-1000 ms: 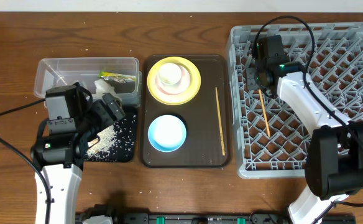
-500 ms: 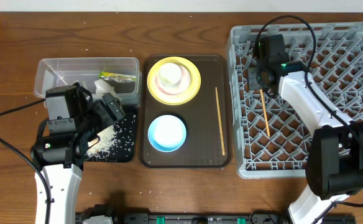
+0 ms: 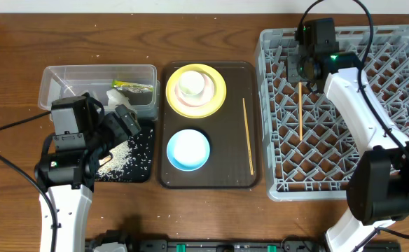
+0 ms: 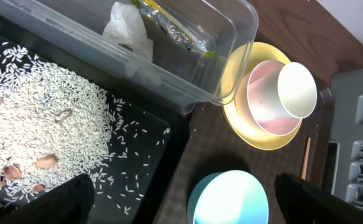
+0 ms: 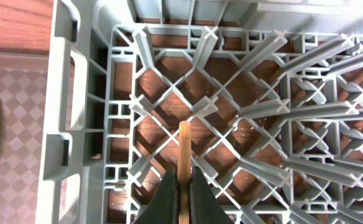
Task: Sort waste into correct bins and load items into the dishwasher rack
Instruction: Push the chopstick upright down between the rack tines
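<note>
Loading step: right gripper (image 5: 181, 183) pinches chopstick (image 3: 300, 112) over rack (image 3: 267, 161); next move likely lower, then let go. Left gripper (image 3: 124, 120) spread, well left of rack.

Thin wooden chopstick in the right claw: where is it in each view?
Overhead: thin wooden chopstick, upper right, over the left part of the large light-grey plastic rack, pinched in the right claw.
Left wrist: not in it; the stick there is the other chopstick.
Right wrist: bottom centre, between the claw's fingers.
Shared landmark: the rack's left rim.
</note>
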Robot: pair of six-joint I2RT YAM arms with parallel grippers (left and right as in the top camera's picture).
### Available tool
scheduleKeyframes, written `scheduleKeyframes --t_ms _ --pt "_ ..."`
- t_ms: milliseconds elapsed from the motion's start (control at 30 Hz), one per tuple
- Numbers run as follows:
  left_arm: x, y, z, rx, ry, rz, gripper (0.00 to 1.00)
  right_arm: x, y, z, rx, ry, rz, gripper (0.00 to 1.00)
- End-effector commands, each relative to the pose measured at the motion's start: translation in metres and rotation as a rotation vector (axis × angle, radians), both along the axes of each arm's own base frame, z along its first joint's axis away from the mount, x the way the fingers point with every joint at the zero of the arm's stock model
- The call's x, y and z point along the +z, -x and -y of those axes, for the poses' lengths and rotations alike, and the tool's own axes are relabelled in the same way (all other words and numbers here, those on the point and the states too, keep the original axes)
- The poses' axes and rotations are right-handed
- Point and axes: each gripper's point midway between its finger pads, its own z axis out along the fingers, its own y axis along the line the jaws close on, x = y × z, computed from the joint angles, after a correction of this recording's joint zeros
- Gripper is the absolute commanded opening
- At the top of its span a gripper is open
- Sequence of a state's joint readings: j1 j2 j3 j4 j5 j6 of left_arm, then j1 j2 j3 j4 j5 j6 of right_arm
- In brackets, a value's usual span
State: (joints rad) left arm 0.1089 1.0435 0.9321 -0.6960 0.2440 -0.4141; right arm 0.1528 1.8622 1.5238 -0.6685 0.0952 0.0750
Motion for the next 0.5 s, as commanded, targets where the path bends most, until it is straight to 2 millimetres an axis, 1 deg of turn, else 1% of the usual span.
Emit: scheduleKeyframes --t_ms 0,233,467 --pt "0.009 -0.003 -0.002 -0.004 -0.012 0.023 0.95 0.015 0.001 -0.003 0.021 -0.045 0.019 0.01" --pt "0.009 -0.003 -0.002 -0.004 -0.012 0.023 0.95 0.007 0.011 -0.002 0.024 -0.052 -0.038 0.01" --pt "0.009 -0.003 -0.002 -0.004 -0.012 0.023 0.95 -0.008 0.012 -0.002 0.038 -0.043 -0.075 0.01"
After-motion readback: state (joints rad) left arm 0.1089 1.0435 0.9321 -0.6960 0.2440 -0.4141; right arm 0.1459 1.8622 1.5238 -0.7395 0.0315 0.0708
